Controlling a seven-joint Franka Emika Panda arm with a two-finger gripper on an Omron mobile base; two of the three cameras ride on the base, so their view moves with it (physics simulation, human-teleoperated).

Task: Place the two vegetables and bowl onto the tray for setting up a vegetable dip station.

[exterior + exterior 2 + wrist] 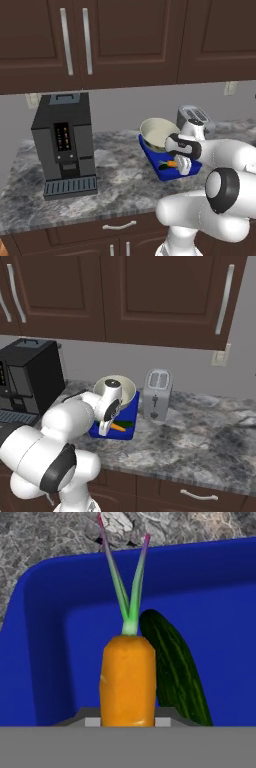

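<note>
Gripper (pixel 128 722) pinches carrot (pixel 128 679) low centre of the hand view, over blue tray (pixel 45 637), cucumber (pixel 175 667) touching its right side. Bowl (pixel 156 132) sits on tray's far end. Risk: releasing could roll carrot onto cucumber.

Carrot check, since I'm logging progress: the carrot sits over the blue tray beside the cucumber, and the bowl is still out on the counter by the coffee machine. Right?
Not quite: the bowl is already on the tray, at its far end, as the left base view shows. The carrot is over the tray beside the cucumber.
</note>
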